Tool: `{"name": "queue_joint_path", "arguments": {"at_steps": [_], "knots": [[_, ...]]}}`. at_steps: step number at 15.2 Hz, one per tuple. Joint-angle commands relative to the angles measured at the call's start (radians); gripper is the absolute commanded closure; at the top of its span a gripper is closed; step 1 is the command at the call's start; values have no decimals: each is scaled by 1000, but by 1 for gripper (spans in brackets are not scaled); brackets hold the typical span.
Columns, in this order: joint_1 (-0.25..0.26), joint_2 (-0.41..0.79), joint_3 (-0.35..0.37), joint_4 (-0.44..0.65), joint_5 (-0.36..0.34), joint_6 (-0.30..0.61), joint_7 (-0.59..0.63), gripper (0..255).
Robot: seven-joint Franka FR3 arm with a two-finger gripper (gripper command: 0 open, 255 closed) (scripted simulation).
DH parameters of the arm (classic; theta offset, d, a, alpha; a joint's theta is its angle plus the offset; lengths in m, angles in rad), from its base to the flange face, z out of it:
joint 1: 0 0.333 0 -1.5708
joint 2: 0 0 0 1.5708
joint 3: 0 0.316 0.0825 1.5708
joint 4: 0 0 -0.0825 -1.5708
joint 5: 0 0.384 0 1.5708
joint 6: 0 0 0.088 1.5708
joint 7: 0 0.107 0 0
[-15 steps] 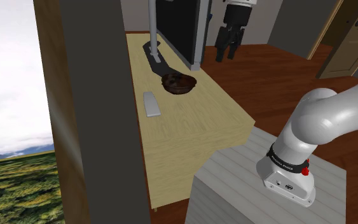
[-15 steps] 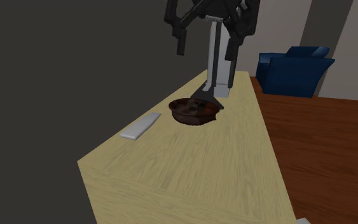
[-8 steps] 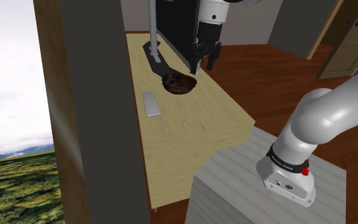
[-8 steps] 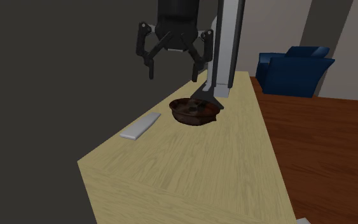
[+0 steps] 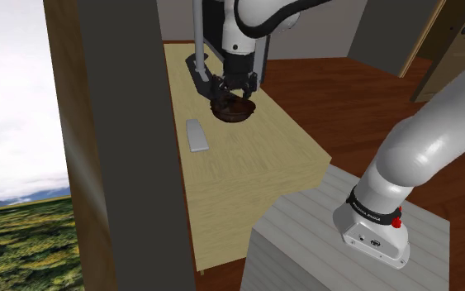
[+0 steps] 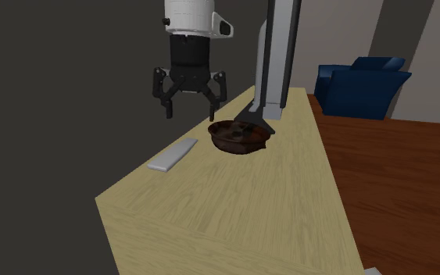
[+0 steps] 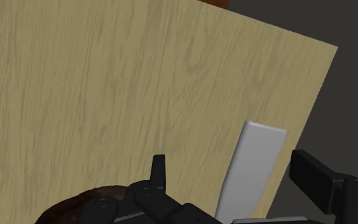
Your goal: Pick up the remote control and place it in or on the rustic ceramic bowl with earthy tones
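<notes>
A flat pale grey remote control [image 5: 196, 135] [image 6: 173, 155] lies on the light wooden table [image 5: 247, 165] [image 6: 234, 203], near the table's edge at the dark wall. A dark brown bowl [image 5: 233, 109] [image 6: 241, 137] stands close beside it. My black gripper [image 5: 233, 85] [image 6: 191, 105] hangs open in the air above the table, over the gap between bowl and remote, touching neither. In the wrist view the remote [image 7: 257, 159] lies between the spread fingers [image 7: 159, 170] of the gripper [image 7: 230, 164], well below them. The bowl's rim [image 7: 75, 213] shows beside the hand.
A monitor on a grey stand [image 5: 199, 70] [image 6: 273, 70] rises right behind the bowl. A dark pillar [image 5: 127, 140] blocks the shoulder view's left. A blue armchair [image 6: 363, 84] stands on the wooden floor [image 6: 413, 187] past the table. The robot's stand [image 5: 321, 240] is at the lower right.
The arm has swung from the shoulder view's upper right towards its left and come down, so the gripper now hangs low over the bowl and remote. Its fingers have stayed open.
</notes>
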Motion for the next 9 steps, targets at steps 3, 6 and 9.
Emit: {"name": "queue_joint_path", "arguments": {"at_steps": [3,6,9], "knots": [[-15,175,48,95,-66,72,144,0],[-14,303,64,176,-129,106,251,0],[1,431,62,269,-196,124,353,0]]}}
